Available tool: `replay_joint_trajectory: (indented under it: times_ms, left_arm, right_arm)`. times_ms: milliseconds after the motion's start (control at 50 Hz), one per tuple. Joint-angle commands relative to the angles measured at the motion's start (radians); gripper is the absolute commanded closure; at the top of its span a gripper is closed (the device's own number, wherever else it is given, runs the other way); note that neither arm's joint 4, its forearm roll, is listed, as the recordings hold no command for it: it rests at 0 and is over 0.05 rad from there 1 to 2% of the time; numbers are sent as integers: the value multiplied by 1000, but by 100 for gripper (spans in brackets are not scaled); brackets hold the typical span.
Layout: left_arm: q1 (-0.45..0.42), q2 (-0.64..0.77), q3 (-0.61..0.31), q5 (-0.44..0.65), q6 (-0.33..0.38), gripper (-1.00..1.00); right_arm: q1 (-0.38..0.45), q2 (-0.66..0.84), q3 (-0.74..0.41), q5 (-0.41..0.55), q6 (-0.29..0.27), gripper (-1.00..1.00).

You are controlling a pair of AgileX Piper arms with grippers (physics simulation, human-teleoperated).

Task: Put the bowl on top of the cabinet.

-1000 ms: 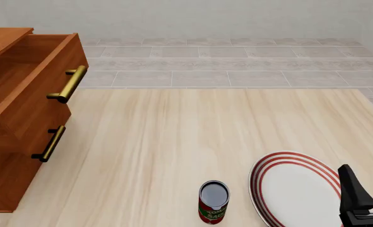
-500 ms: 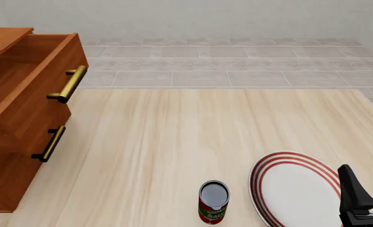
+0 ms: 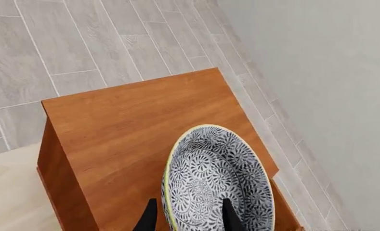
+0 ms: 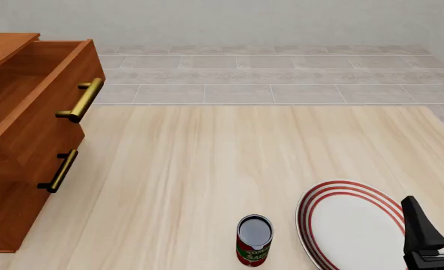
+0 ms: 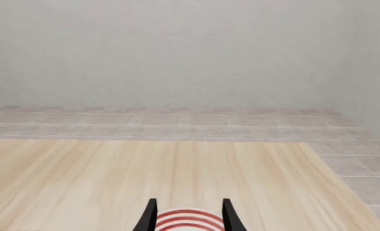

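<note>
Between our left gripper [image 3: 186, 219] fingers sits the rim of the bowl [image 3: 218, 180], one finger inside, one outside, while the bowl rests on the flat top of the cabinet [image 3: 135, 125]. Our right gripper [image 5: 188, 216] hangs with its jaws apart above the plate [image 4: 349, 225]; a can [image 4: 253, 240] stands just beside that plate on the table [image 4: 229, 157]

The cabinet [image 4: 26, 129] looks like reddish-brown wood with a smooth, satin grain; its bar handles [image 4: 81, 100] shine like brass. The bowl [image 3: 218, 180] on the cabinet's top looks like glazed ceramic, finely patterned, its rim pale yellow. The table [image 4: 229, 163] beside the cabinet is pale, matt wood. The plate [image 4: 353, 225] looks glossy white, the can [image 4: 253, 240] metallic with a paper-like label.
</note>
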Motion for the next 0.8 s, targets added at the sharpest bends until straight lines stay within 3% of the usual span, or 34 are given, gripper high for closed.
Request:
replay_joint_trajectory:
  times_ms: [20, 380, 540, 800]
  left_arm:
    - [-12, -23, -25, 23, -7, -100]
    - [19, -79, -40, 51, -20, -100]
    - [44, -123, 7, 28, -35, -100]
    - [13, -229, 20, 69, -39, -100]
  right_arm:
    - [3, 0, 0, 2, -5, -100]
    - [8, 1, -11, 12, -9, -100]
    - [9, 0, 3, -1, -10, -100]
    - [7, 0, -3, 3, -5, -100]
